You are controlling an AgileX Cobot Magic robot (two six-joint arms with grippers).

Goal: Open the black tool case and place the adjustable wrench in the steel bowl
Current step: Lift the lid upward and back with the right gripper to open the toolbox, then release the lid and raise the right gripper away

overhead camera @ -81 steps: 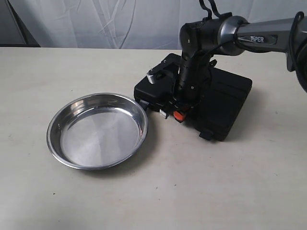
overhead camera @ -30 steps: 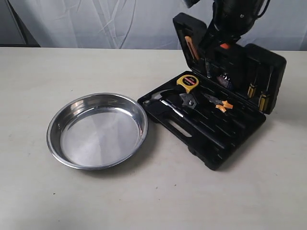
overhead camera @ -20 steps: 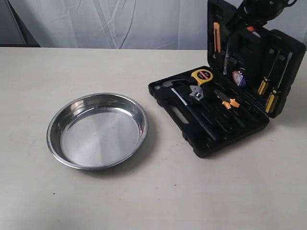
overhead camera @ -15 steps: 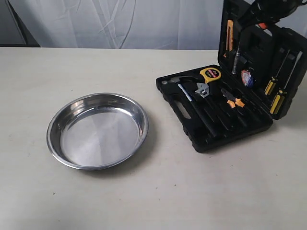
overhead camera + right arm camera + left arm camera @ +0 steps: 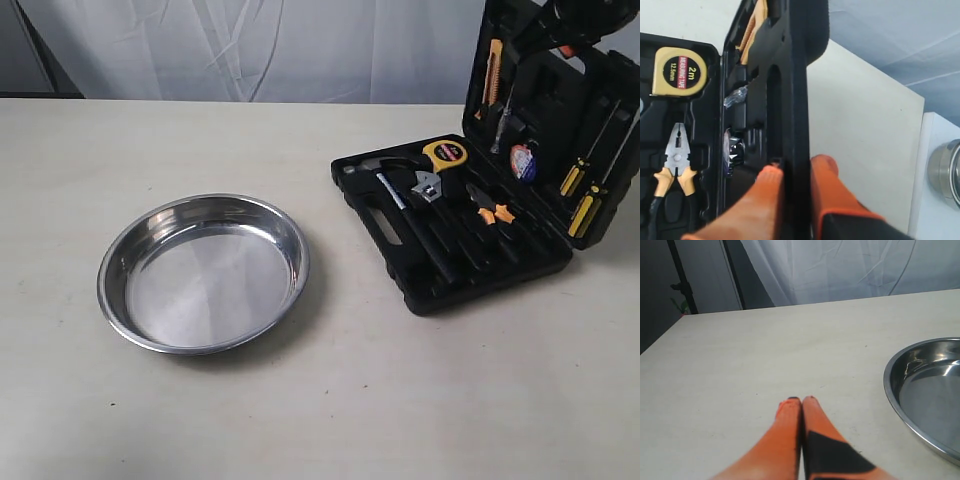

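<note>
Gripping the upright lid (image 5: 795, 75) of the black tool case (image 5: 490, 283) by its free edge, the right hand (image 5: 796, 167) has one orange finger on the inner face and one on the outer, closed on the plastic. That hold appears to be what props the lid steeply above the tray, which leaves the tools exposed from above.

The adjustable wrench (image 5: 426, 190) lies in its moulded slot in the tray, just beside the yellow tape measure (image 5: 446, 152) and near the orange-handled pliers (image 5: 490, 213). It is not yet lifted. The steel bowl (image 5: 200, 280) sits empty on the tabletop (image 5: 320, 400), apart from the case. The left hand (image 5: 801, 401) hangs over bare tabletop beside the bowl's rim, fingers pressed together and holding nothing. It looks parked clear of the case.

Much is hard to read. The exterior view cuts the right arm off at its top corner and shows no left hand at all. The wrench's black handle merges with the black tray, so only the silver head stands out. The right wrist view shows the tape measure and pliers but not the wrench. Whether the lid would stand unaided cannot be told.
</note>
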